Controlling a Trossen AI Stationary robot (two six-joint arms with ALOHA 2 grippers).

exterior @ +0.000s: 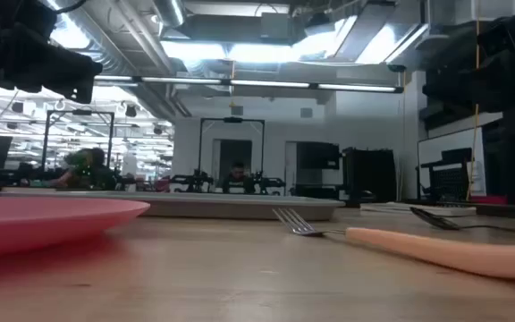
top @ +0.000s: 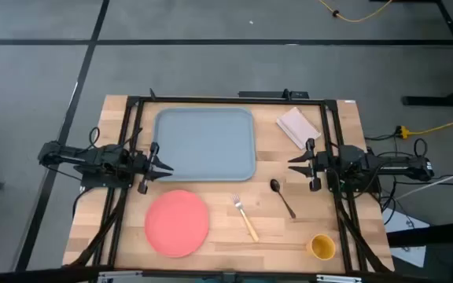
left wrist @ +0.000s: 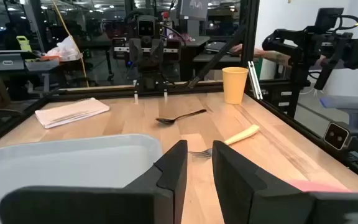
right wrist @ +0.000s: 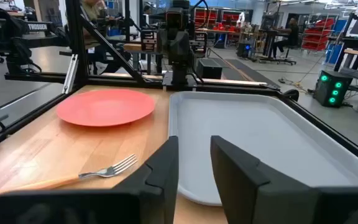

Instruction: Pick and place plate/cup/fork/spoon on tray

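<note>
The tray (top: 205, 144) was seen lying bare on the far half of the wooden counter (top: 219, 236), with a white folded napkin (top: 298, 126) just beside its right end. The plate (top: 177, 222) was found on the counter near the front edge, close to the tray's left front corner but apart from it. The fork (top: 245, 218) was laid to the right of the plate, its tines pointed toward the tray and its orange handle angled toward the front. The spoon (top: 281, 196) was placed to the right of the fork, its bowl turned toward the tray. The cup (top: 322, 247) was stood upright near the counter's front right corner, well apart from the other tableware. The left gripper (top: 165, 167) was held above the counter just off the tray's left front corner, its fingers (left wrist: 173, 171) parted by a narrow gap and nothing gripped between them. The right gripper (top: 295, 164) was held at the tray's right side, between the napkin and the spoon, its fingers (right wrist: 163, 168) likewise spread slightly and empty. All four pieces of tableware were seen outside the tray.
</note>
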